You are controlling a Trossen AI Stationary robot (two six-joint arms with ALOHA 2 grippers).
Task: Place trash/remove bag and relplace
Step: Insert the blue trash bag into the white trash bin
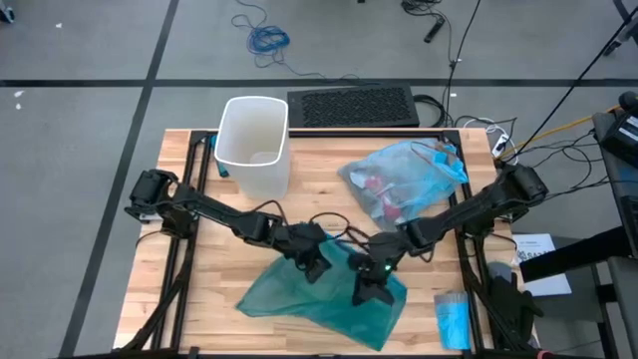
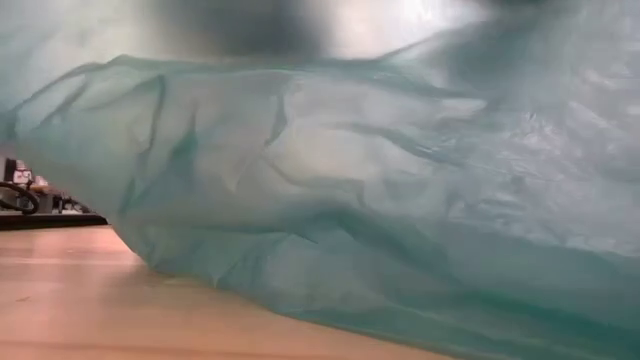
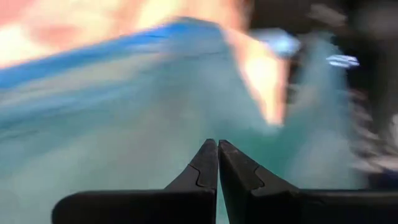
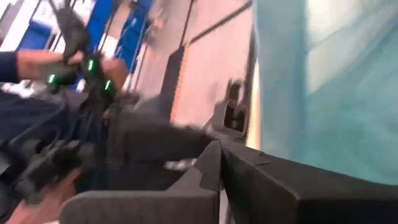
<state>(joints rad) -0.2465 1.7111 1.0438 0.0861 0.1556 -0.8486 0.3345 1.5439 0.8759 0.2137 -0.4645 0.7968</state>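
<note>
A darker teal-green bag (image 1: 299,294) lies spread on the table's near middle; it fills the low view (image 2: 350,230), its lower part on the wood. My left gripper (image 1: 317,267) is shut at its far edge. My right gripper (image 1: 367,292) is shut over its right part. The pale sky-blue bag (image 1: 409,179) lies bunched on the table's far right, with trash (image 1: 384,189) showing red inside it. The white bin (image 1: 254,145) stands upright at the far left, with no liner showing in it. My left gripper pinches the teal-green bag at its far edge (image 3: 186,134) between shut fingers (image 3: 202,168), slanting down from the table's left. Film spreads around the fingertips; one layer or several, I cannot tell. My right gripper, coming from the table's right, is shut on nothing, with the teal-green bag (image 4: 280,93) beside its fingers (image 4: 249,174).
A small folded blue packet (image 1: 454,321) lies at the near right corner. A black mat (image 1: 354,105) and cables sit beyond the far edge. A person (image 4: 37,68) shows in the room in the right wrist view. Bare wood (image 1: 199,289) lies at the near left.
</note>
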